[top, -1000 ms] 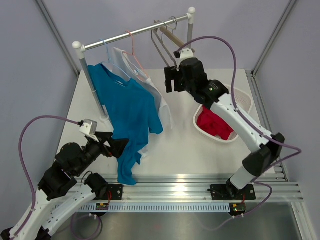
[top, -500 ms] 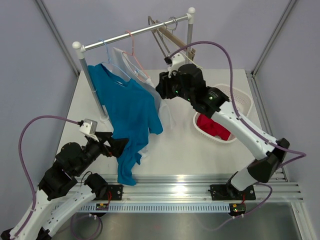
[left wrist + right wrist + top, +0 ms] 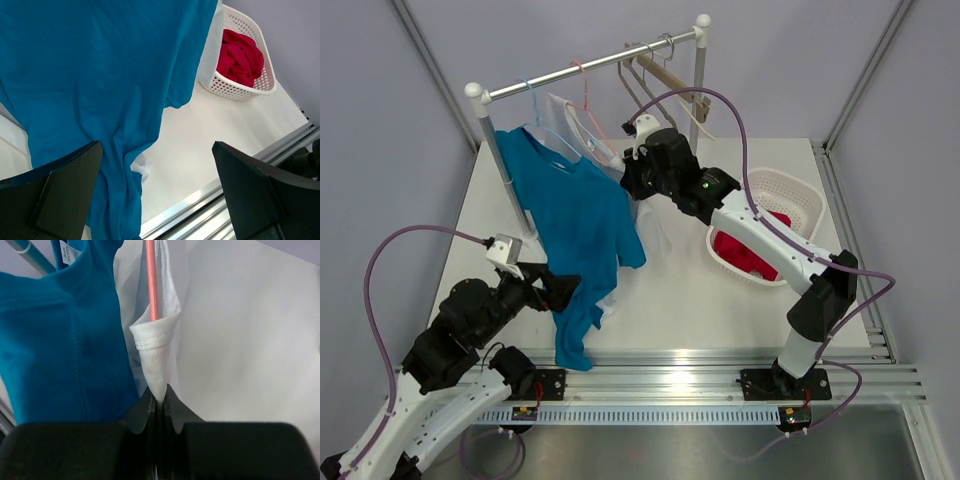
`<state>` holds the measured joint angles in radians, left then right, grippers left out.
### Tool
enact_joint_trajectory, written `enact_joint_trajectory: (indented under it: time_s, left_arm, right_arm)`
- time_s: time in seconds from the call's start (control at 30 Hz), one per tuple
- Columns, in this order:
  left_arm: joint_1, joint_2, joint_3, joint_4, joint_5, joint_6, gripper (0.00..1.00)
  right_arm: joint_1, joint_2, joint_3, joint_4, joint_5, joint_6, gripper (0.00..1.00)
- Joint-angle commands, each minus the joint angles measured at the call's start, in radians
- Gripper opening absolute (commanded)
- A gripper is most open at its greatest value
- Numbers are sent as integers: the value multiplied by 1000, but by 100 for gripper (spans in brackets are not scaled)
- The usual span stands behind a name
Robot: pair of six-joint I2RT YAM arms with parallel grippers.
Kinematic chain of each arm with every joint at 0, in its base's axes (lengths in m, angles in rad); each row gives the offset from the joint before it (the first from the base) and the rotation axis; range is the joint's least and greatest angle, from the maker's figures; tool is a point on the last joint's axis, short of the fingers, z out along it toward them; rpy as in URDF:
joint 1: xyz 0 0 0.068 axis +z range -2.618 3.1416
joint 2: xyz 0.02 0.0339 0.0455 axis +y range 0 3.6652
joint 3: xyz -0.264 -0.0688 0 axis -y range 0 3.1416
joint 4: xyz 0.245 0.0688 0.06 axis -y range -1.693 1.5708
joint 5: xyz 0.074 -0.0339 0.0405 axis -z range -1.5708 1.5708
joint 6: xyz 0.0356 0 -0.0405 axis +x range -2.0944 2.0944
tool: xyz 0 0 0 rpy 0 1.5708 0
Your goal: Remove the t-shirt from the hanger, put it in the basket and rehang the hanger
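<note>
Right gripper [image 3: 159, 393] pinches the white t-shirt [image 3: 152, 347] by its shoulder, jaws clamped below the pink hanger [image 3: 151, 280]; left gripper [image 3: 155, 165] hangs wide open beside the blue shirt [image 3: 90, 75].

From above you lose most of the white t-shirt [image 3: 650, 215] behind the blue t-shirt [image 3: 575, 220]. Right wrist view crops the pink hanger [image 3: 151, 280] at the top edge; left wrist view crops the blue t-shirt top and left
</note>
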<state>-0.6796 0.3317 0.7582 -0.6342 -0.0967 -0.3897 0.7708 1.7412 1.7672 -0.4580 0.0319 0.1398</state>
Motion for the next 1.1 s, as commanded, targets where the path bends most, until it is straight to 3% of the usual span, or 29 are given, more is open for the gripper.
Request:
enact_joint_trajectory:
  time_s: [0.0,0.33,0.6,0.87,0.97,1.0,1.07]
  left_arm:
    - [6,15,-2,66,38,-1,99]
    - [6,173,142,165,169,-95,99]
    - [6,297,220,384,333,-241,99]
    - [5,478,316,527,302,-373,97]
    - [3,565,355,545,270,-419,86]
    - [2,590,383,547,259,-429,71]
    - [-3,665,418,547,264,-451,66]
  right_arm:
    - [4,-20,48,61,-15,1,0]
    - [33,-238,-89,206,101,-32,0]
    - [36,-365,-299,232,114,13,0]
    - [56,-494,-534,291,114,76,0]
    - [91,-563,-590,275,151,89,0]
    - [119,-600,-606,260,164,93,0]
    - [145,-640,-652,245,198,98,0]
